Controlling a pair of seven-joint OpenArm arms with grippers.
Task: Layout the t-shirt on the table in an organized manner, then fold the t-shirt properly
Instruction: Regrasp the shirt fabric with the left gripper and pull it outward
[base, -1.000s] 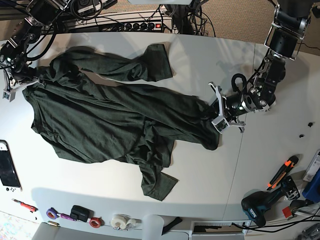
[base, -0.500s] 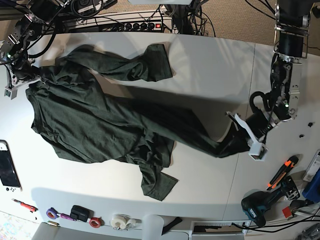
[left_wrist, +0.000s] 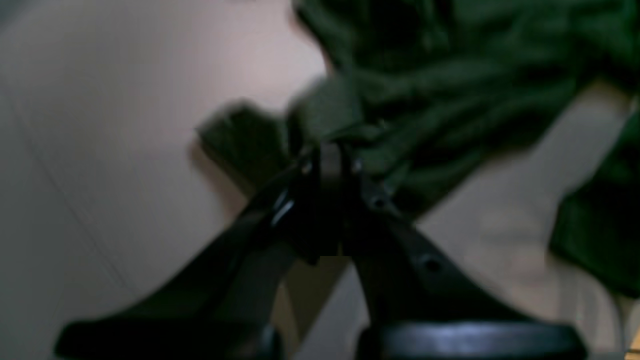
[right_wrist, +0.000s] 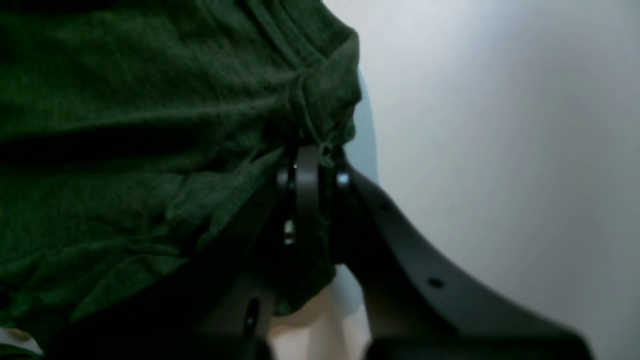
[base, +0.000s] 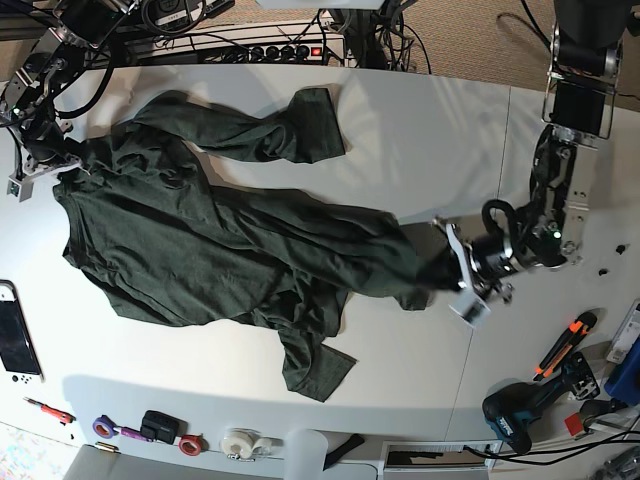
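The dark green t-shirt (base: 230, 240) lies crumpled across the white table (base: 430, 130), one sleeve at the back and one at the front. At the shirt's right end my left gripper (base: 445, 265) is shut on a bunched edge. In the left wrist view the left gripper (left_wrist: 330, 155) pinches the t-shirt's folds (left_wrist: 450, 75) well above the table (left_wrist: 100, 125). At the far left my right gripper (base: 62, 160) is shut on another edge. The right wrist view shows the right gripper (right_wrist: 310, 155) clamped on a hemmed t-shirt corner (right_wrist: 125, 100), with the table (right_wrist: 500, 125) beside it.
A dark seam (base: 490, 300) crosses the table on the right. A power drill (base: 520, 410) and an orange-handled tool (base: 565, 345) lie at the front right. Tape rolls (base: 240, 443) line the front edge, a smartphone sits at the left edge, and a power strip (base: 270, 50) runs along the back.
My left gripper pulled the shirt's end out to the right and toward the front, then came back left, so the stretched fabric has bunched up again. The right gripper barely moved.
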